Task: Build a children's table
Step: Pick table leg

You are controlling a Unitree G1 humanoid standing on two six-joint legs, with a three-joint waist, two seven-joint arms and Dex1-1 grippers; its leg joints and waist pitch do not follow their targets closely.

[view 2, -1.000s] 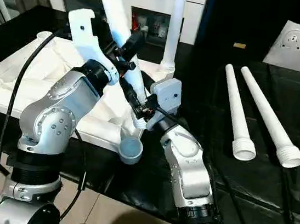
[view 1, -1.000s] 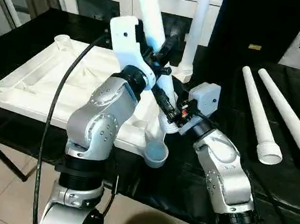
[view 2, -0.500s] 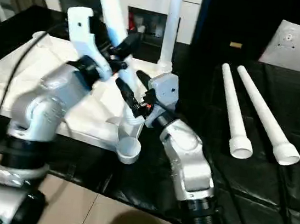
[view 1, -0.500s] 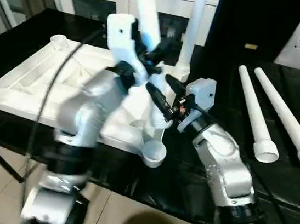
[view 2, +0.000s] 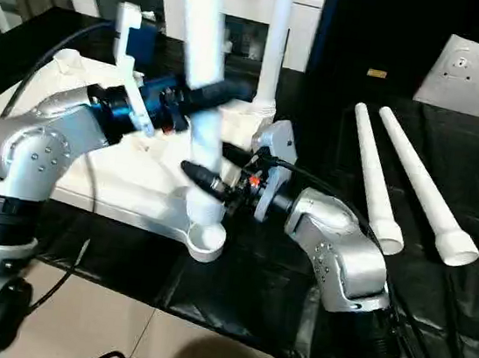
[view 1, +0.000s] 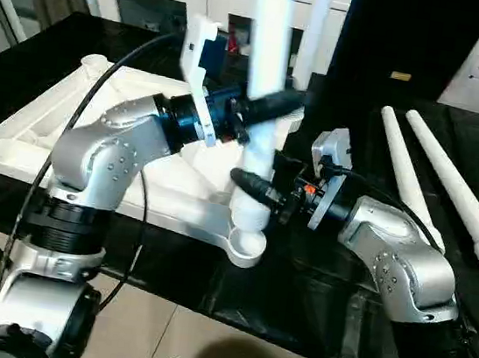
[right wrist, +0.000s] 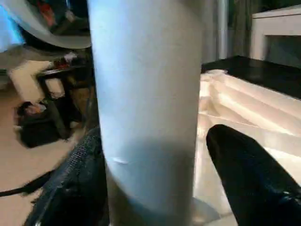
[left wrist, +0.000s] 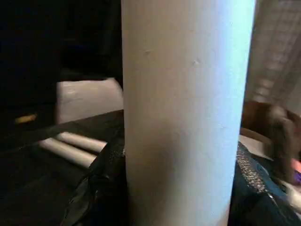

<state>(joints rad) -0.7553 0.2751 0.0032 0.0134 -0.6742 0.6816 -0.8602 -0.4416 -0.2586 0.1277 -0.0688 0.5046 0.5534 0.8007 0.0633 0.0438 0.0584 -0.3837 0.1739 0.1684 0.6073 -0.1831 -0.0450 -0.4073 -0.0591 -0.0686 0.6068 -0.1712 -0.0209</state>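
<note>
Leg (view 1: 263, 103) went from tilted to upright, its foot now just above the socket (view 1: 247, 244) at the tabletop's (view 1: 68, 139) near corner. Left gripper (view 1: 267, 105) clamps it mid-shaft. Right gripper (view 1: 255, 183) has spread, fingers either side low down, apparently letting go. Not yet seated; two legs (view 1: 412, 180) lie on the black table (view 1: 314, 286) toward its right edge.

Four legs (view 1: 264, 76), one tabletop (view 1: 60, 133)

Left claw (view 1: 262, 110) clamped, forearm level; right claw (view 1: 252, 185) fingers spread, reaching inward.
</note>
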